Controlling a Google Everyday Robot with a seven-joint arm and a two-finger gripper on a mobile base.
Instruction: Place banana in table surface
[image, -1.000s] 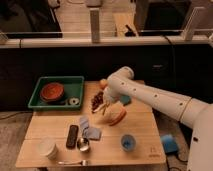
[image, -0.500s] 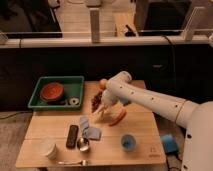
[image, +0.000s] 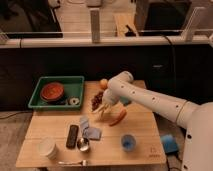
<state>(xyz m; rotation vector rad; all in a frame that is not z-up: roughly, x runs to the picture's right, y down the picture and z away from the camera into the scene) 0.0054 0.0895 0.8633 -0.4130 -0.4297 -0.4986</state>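
My gripper (image: 103, 110) hangs from the white arm over the middle of the table surface (image: 142, 125). It is shut on the banana (image: 99, 108), a slim pale yellow-green fruit that sticks out to the left, just above the planks. The banana lies between the dark red grapes (image: 96, 100) behind it and the orange-red carrot (image: 118, 118) to its right. The arm hides part of the banana.
A green tray (image: 37, 92) at the back left holds a red-brown bowl (image: 52, 91) and a white ring (image: 74, 101). A round orange fruit (image: 103, 83) sits behind the grapes. In front are a blue cloth (image: 89, 130), black bar (image: 72, 136), metal spoon (image: 83, 145), white cup (image: 48, 148) and blue cup (image: 128, 142).
The gripper with the banana has come down a little toward the table. The objects on the table have not moved.
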